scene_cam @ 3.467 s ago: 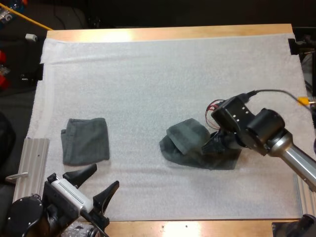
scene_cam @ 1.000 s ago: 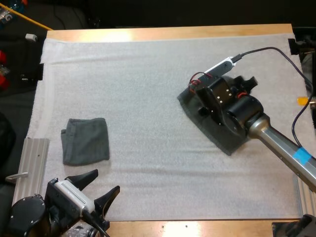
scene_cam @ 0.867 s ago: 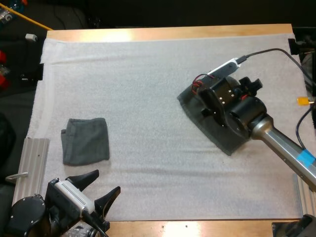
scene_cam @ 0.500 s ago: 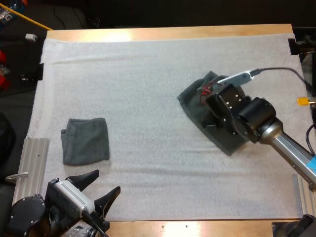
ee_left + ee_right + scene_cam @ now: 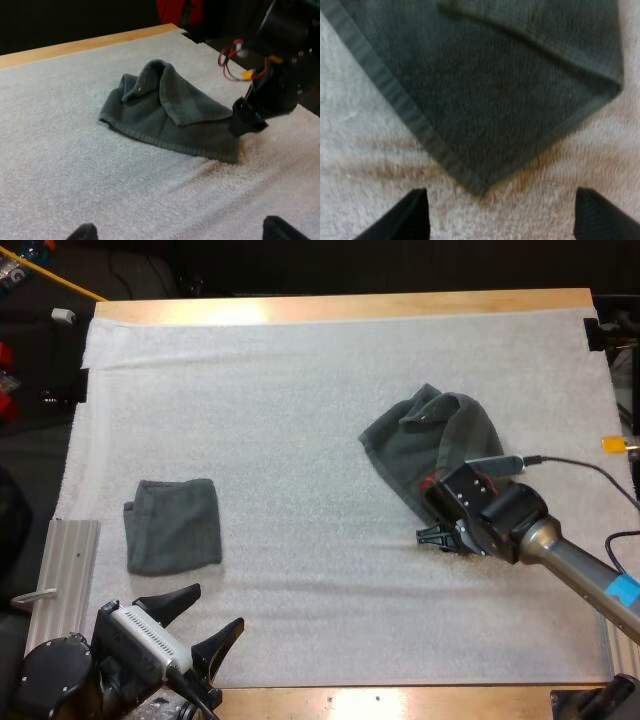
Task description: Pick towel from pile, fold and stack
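Right gripper (image 5: 438,537) gapes wide, empty, at the towel's (image 5: 425,440) near corner. In the right wrist view that corner lies just ahead of its fingers (image 5: 402,215), untouched. The left wrist view shows the towel's far edge doubled over. Half a second ago this gripper hung over the towel. Left gripper (image 5: 212,605) is open, empty, near the folded towel (image 5: 173,525).

Dark matt cloth towel (image 5: 430,445), fuzzy white mat (image 5: 280,420), smooth light wooden table (image 5: 350,306)

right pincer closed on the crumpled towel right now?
No. In the right wrist view the right pincer is open, its fingers standing apart on either side of the towel corner and clear of it.
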`<action>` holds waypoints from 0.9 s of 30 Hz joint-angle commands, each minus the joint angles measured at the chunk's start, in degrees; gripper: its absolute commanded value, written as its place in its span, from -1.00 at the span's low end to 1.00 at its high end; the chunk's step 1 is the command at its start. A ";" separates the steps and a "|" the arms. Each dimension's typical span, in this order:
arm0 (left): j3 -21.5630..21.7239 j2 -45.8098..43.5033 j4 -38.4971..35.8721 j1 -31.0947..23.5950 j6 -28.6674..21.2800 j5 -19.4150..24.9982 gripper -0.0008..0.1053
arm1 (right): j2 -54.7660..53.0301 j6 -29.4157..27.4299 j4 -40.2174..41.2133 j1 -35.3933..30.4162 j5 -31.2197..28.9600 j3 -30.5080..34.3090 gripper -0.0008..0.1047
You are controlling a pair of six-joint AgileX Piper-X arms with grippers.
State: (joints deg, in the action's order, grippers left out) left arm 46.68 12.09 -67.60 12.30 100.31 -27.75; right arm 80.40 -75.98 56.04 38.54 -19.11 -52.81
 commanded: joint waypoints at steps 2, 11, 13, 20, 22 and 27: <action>0.32 0.12 -0.83 0.18 -0.30 -0.44 0.21 | -0.48 0.88 -1.68 -0.30 0.04 1.38 0.13; 0.32 0.12 -1.96 0.18 -0.30 -0.44 0.21 | 0.14 3.43 -9.49 -0.33 3.03 5.60 0.00; 0.32 0.12 -1.96 0.18 -0.30 -0.44 0.21 | 1.54 4.17 -10.04 -0.32 3.03 5.65 0.00; 0.32 0.12 -1.96 0.18 -0.30 -1.09 0.21 | 7.30 4.26 -10.77 -0.32 2.46 5.65 0.00; 0.32 0.12 -1.96 0.18 -0.30 -1.64 0.21 | 8.56 4.26 -10.77 -0.32 0.95 5.65 0.00; 0.32 0.12 -1.96 0.18 -0.30 -1.66 0.21 | 9.56 4.26 -12.10 -0.41 0.45 5.65 -0.08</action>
State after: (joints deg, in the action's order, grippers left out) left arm 46.68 12.09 -69.26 12.30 100.31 -28.82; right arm 90.01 -72.01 44.20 38.41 -17.86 -47.12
